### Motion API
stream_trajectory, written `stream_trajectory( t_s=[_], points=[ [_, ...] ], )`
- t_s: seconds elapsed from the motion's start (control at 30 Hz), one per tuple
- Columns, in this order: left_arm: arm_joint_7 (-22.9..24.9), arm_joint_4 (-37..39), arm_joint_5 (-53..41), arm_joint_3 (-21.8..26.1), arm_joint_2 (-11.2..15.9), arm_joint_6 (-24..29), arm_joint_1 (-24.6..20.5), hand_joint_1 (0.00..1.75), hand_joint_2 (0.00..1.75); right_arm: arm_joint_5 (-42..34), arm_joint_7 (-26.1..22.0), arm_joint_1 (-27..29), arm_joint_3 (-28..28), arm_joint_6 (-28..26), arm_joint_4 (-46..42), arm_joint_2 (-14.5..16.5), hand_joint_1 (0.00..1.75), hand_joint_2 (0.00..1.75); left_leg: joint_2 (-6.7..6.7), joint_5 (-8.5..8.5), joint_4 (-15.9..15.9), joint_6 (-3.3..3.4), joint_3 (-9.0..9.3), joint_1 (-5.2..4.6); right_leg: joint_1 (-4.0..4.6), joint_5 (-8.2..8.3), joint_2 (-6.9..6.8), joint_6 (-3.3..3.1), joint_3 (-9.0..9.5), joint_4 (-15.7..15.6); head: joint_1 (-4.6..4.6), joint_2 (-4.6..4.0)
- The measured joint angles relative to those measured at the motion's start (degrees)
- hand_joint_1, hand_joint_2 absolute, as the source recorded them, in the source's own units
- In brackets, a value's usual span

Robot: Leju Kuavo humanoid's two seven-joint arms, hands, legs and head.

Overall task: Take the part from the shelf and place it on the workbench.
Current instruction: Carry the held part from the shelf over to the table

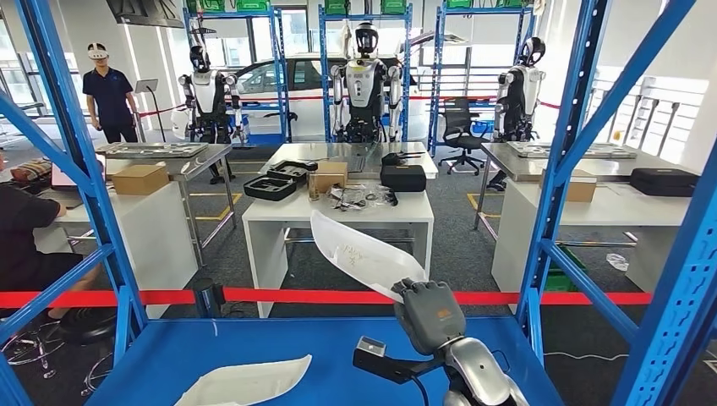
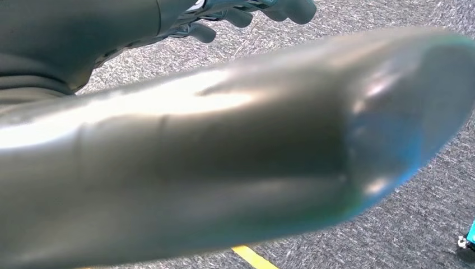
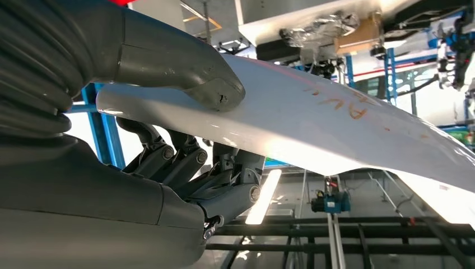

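Nearest us, our right hand (image 1: 429,315) grips the white part (image 1: 363,254) at its near end, thumb (image 3: 193,78) pressed on one face and fingers (image 3: 185,162) curled under the other, so the part is lifted clear of the blue shelf (image 1: 338,355). Its long axis runs from the hand up and to the far left, toward the white workbench (image 1: 279,222) beyond the red tape (image 1: 287,296). Our left hand (image 2: 246,14) hangs low over the floor, fingers loosely curled on nothing we can see, so the right arm must carry; a second part (image 1: 245,382) lies on the shelf, near left.
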Motion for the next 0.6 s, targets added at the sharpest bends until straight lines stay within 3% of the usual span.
stream_trajectory(
  t_s=[0.23,0.3,0.33,0.4,0.47,0.5,0.6],
  points=[
    [-0.23,-0.06,0.32,0.26,0.00,-1.46,-0.11,0.00,0.00,1.54,0.67,1.10,0.22,-0.02,-3.39,-0.04,1.75,1.75,0.02,-0.51,0.42,0.89,-0.07,-0.14,-0.23,-0.24,0.02,0.87,0.27,-0.18,0.00,0.00],
    [-0.28,-0.05,0.34,0.27,-0.24,-1.83,-0.36,0.00,0.00,2.21,0.97,1.45,0.27,0.83,-5.13,-0.47,1.75,1.75,0.18,-0.15,-0.27,1.28,0.20,0.19,-0.18,-1.21,0.03,1.26,0.01,0.80,0.03,0.00],
    [-0.38,-0.04,0.37,0.28,-0.38,-2.07,-0.58,0.00,0.00,2.49,1.00,1.63,0.31,1.62,-6.12,-0.83,1.75,1.75,0.26,0.04,-0.62,1.49,0.30,0.38,-0.14,-2.62,0.04,1.41,-0.76,2.68,0.06,0.00],
    [-0.56,-0.04,0.61,0.31,-0.68,-2.47,-1.13,0.00,0.00,3.09,1.14,2.02,0.36,3.66,-8.08,-1.71,1.75,1.75,0.34,0.20,-0.75,1.68,0.20,0.43,-0.19,-6.55,0.04,1.59,-3.71,9.31,0.10,0.00],
    [-0.52,-0.02,0.87,0.34,-1.01,-2.86,-1.56,0.00,0.00,3.83,1.51,2.50,0.38,5.49,-9.69,-2.66,1.75,1.75,0.34,0.32,-0.63,1.60,-0.07,0.47,-0.31,-8.47,0.04,1.76,-5.98,14.51,0.13,0.00],
    [-0.28,-0.01,0.93,0.36,-1.23,-2.99,-1.71,0.00,0.00,4.31,1.75,2.80,0.38,6.18,-10.56,-3.20,1.75,1.75,0.34,0.42,-0.48,1.48,-0.29,0.53,-0.38,-7.86,0.03,1.83,-5.72,14.23,0.16,0.00],
    [1.00,0.04,0.89,0.41,-1.99,-2.66,-1.83,0.00,0.00,5.76,2.31,3.79,0.39,7.04,-13.81,-4.91,1.75,1.75,0.35,0.84,0.41,0.76,-1.21,0.75,-0.45,-3.17,-0.12,1.81,-0.76,4.22,0.22,0.01]
  ],
)
